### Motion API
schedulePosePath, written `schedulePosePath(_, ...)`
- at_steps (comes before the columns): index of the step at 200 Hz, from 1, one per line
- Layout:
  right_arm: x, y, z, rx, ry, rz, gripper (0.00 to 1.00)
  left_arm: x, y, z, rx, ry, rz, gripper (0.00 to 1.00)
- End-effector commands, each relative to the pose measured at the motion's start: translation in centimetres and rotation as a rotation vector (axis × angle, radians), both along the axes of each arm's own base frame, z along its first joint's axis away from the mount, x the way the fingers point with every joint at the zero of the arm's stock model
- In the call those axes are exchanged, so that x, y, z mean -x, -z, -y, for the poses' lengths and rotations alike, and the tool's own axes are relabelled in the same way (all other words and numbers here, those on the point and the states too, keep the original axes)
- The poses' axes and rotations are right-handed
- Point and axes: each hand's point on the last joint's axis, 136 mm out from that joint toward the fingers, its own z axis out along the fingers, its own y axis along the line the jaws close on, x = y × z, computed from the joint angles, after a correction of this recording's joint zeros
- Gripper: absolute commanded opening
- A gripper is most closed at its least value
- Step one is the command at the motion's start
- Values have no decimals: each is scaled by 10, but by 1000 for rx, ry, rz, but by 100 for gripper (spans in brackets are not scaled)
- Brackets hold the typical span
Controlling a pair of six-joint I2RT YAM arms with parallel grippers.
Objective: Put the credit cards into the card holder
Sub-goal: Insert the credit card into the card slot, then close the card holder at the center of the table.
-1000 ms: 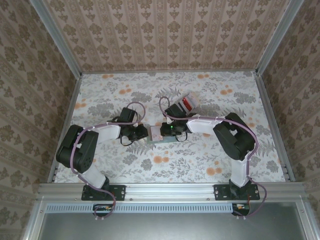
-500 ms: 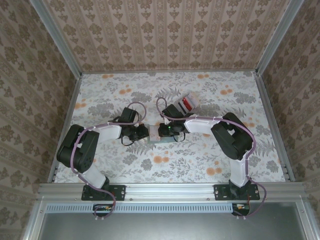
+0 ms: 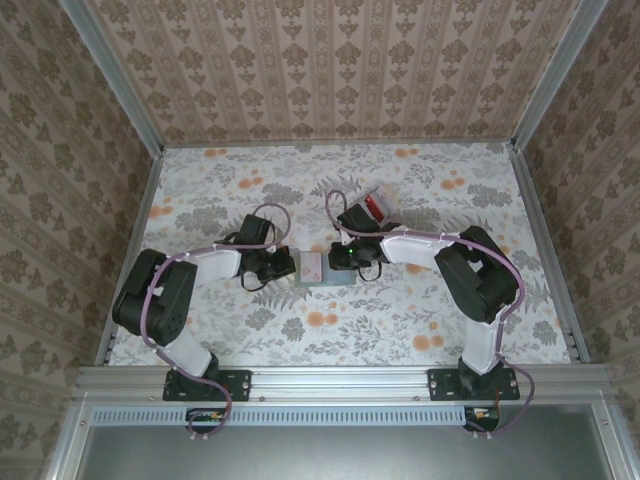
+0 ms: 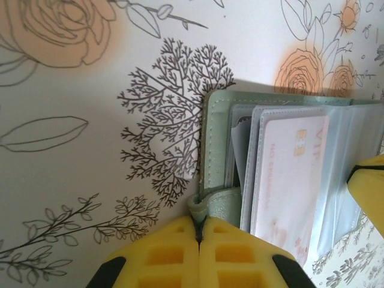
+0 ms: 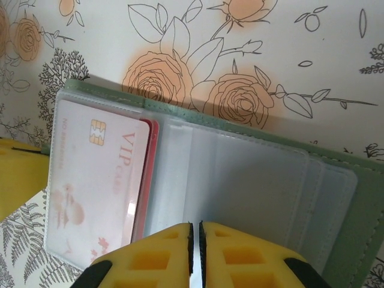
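**Card holder held open on the table.** The card holder (image 3: 322, 270) is seen lying open on the floral tabletop (image 3: 420, 320), just below the middle of the overhead frame. It is reached from the left by the left arm (image 3: 215, 262) and from the right by the right arm (image 3: 420, 245).

The left gripper (image 4: 199, 231) is clamped on the holder's grey-green edge. The seam is pinched between its yellow fingers at the bottom of the left wrist view.

The right gripper (image 5: 195, 240) is shown at the bottom of the right wrist view with its jaws pressed together over the holder's clear pockets. Whether the clear sleeve is caught between them cannot be told.

A pale card (image 5: 99, 180), marked "VIP" and bearing a gold chip, is lodged in the pocket at the left of that view. The rim of a red card (image 5: 153, 150) is exposed just behind it. Clear pockets (image 5: 246, 180) are spread across the panel to the right.

The loose cards (image 3: 375, 206), red and white, are stacked to the upper right of the holder in the overhead view. They lie apart from it and are crowded by the right arm's wrist. The table is enclosed on three sides by patterned walls (image 3: 330, 70).
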Motion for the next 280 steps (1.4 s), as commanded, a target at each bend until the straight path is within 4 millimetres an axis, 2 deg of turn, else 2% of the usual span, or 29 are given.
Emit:
schedulePosePath(1, 2, -13, 3, 16, -22, 25, 14, 7, 2, -9, -26, 5, -13, 0)
schedulePosePath(64, 3, -30, 20, 44, -10, 60, 16, 4, -12, -8, 8, -5, 22, 0)
schedulePosePath(84, 9, -43, 5, -33, -53, 71, 21, 1, -21, -2, 60, -10, 36, 0)
schedulePosePath(101, 17, -49, -16, -72, -109, 61, 32, -3, -29, 5, 115, -13, 55, 0)
schedulePosePath(128, 23, -46, -44, -87, -178, 50, 36, -5, -36, 14, 192, -23, 66, 0)
schedulePosePath(149, 20, -44, -56, -102, -186, 38, 39, -5, -41, 15, 225, -30, 76, 0)
schedulePosePath(175, 15, -37, -59, -84, -178, 26, 45, -6, -49, 14, 248, -37, 93, 0)
schedulePosePath(227, 11, -23, -58, -45, -166, 10, 47, -10, -66, 19, 326, -38, 124, 0)
schedulePosePath(280, 11, -33, -63, -91, -163, 13, 55, -10, -61, 17, 343, -53, 111, 0)
